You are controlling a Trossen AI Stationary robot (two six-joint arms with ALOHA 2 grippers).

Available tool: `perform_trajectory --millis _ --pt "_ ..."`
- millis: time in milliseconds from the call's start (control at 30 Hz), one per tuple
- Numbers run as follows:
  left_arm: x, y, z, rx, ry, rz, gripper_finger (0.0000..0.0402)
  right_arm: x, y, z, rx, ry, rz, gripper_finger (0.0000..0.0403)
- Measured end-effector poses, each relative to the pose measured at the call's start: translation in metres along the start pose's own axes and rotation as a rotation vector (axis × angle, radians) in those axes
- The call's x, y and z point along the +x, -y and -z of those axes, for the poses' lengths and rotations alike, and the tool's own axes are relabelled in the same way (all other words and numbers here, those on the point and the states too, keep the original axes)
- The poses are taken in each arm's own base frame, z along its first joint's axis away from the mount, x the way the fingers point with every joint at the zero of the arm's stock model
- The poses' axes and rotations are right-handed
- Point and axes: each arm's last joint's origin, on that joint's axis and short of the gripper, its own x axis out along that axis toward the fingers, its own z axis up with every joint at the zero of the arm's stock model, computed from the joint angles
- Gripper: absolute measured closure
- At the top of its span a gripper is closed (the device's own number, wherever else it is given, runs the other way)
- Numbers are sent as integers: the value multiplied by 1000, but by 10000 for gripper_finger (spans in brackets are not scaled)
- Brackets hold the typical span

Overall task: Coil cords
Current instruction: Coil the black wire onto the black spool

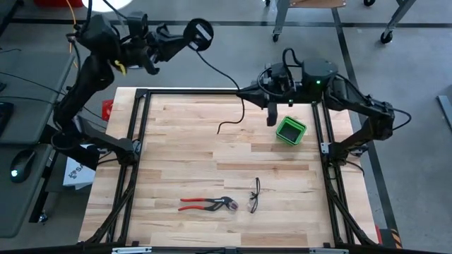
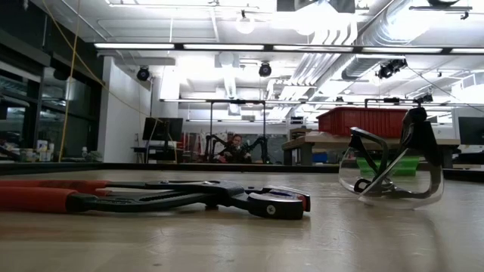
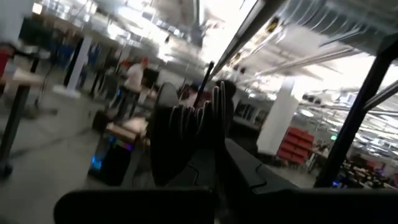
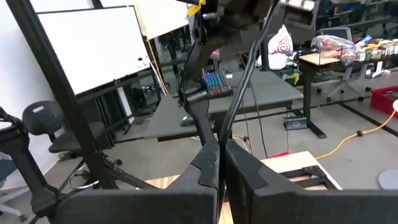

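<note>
Red-handled pliers [image 2: 151, 198] lie nearest the low camera, with clear safety glasses [image 2: 393, 170] beyond them; neither arm nor the cord shows in this view.

From above, the wooden table [image 1: 176, 155] is the landmark. The left gripper [image 1: 185, 39] is raised past the table's far left corner, clamped on the round black reel [image 1: 200, 33]. From the reel the black cord [image 1: 219, 74] runs toward the right gripper [image 1: 270, 116], which hangs over the far right part of the table, just beside the green box [image 1: 290, 130], with its fingers together. A loose tail of cord hangs above the boards and ends well short of the pliers. So the cord's long axis slants across the table's far edge, reel end left, and the left arm is stretched out while the right arm is raised.

Left wrist view: the fingers are closed on the reel [image 3: 177, 140], edge-on.

Right wrist view: the fingers [image 4: 208, 165] are pinched on the cord [image 4: 245, 74], which climbs away toward the left arm. Winding likely needs the reel turned against this slack span.
</note>
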Motion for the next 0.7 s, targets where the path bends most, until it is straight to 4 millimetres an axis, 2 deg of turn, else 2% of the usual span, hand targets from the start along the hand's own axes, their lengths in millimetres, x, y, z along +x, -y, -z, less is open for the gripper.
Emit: perform_trajectory --millis 267,400,700 --pt "-9 -5 19 -188 -214 -95 401 -15 8 -9 -22 35 38 403" --pt "-10 -5 26 -287 -300 -67 401 -21 12 -12 -30 44 56 403" --pt "11 -4 48 -476 -468 41 401 -24 19 -15 -48 55 77 403"
